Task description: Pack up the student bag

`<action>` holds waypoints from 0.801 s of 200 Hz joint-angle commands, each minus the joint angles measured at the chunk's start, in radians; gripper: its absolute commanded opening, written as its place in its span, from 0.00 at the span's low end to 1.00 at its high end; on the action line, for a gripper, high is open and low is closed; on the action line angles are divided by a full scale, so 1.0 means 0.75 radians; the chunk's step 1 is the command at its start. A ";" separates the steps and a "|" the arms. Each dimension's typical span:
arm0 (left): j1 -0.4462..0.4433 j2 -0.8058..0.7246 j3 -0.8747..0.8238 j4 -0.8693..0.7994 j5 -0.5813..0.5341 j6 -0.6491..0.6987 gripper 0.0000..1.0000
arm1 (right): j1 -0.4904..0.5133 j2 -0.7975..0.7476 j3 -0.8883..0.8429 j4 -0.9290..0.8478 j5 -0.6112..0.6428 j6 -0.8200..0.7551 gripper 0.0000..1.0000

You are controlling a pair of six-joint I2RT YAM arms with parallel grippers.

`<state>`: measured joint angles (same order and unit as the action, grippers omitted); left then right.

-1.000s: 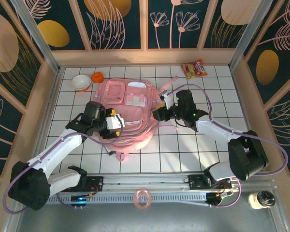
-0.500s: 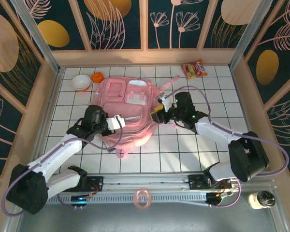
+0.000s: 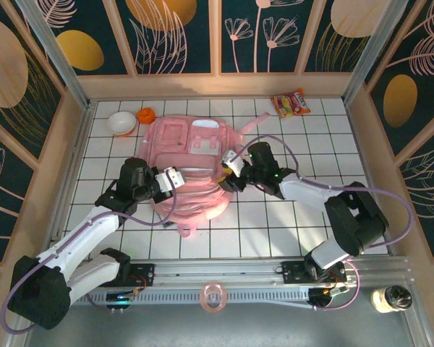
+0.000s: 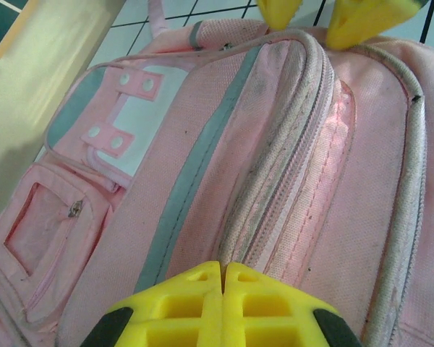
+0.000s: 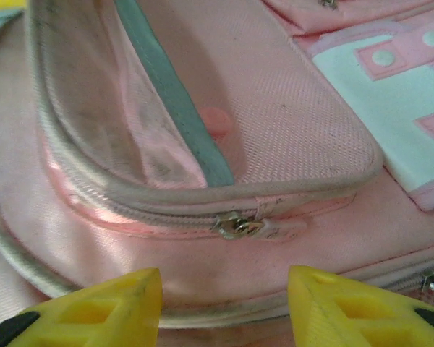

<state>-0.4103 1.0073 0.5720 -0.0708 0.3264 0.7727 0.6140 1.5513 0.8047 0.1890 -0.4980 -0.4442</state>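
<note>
- Student bag [image 3: 192, 195] lay flat on the white tiled table [image 3: 275, 217], a little left of the middle, front pockets facing up. It was pale pink with grey-green trim, and one pink strap [image 3: 182, 230] trailed off its near edge.
- Both arms reached in over it from the near rail, one at each side of the bag.
- From where I stood, the left gripper [image 4: 223, 269] sat low at the bag's left side. Its yellow pads were pressed together with no gap, right at the end of a raised zip seam. I could not tell whether any fabric was pinched between them.
- The right gripper [image 5: 223, 278] was at the bag's right side with its yellow fingers [image 5: 94, 307] partly open. It hung just off a curved pocket edge and held nothing.
- A white patch [image 4: 141, 137] with pink studs lay on the upper front of the bag, to the right of a small zipped pocket.
- A snack packet [image 3: 290, 103], red and yellow, lay near the far wall, well apart from the bag on the right.
- A white bowl [image 3: 121, 123] sat at the far left, near the bag's top corner.
- A small orange thing [image 3: 145, 114] rested just beside the bowl.
- A metal zip pull [image 5: 239, 225] lay on the pocket seam, in line with the gap between the right gripper's fingers.
</note>
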 commanded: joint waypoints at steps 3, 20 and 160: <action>0.009 -0.018 0.020 0.075 0.070 -0.010 0.00 | -0.017 0.076 0.084 0.089 -0.025 -0.103 0.49; 0.009 -0.010 0.033 0.060 0.075 -0.007 0.00 | -0.021 0.119 0.118 0.090 -0.058 -0.128 0.50; 0.009 0.130 0.128 0.090 -0.130 -0.175 0.00 | -0.035 0.168 0.363 -0.525 -0.463 -0.028 0.00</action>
<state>-0.4049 1.0908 0.6228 -0.0803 0.2779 0.7033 0.5728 1.6932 1.0199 -0.0418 -0.6956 -0.5137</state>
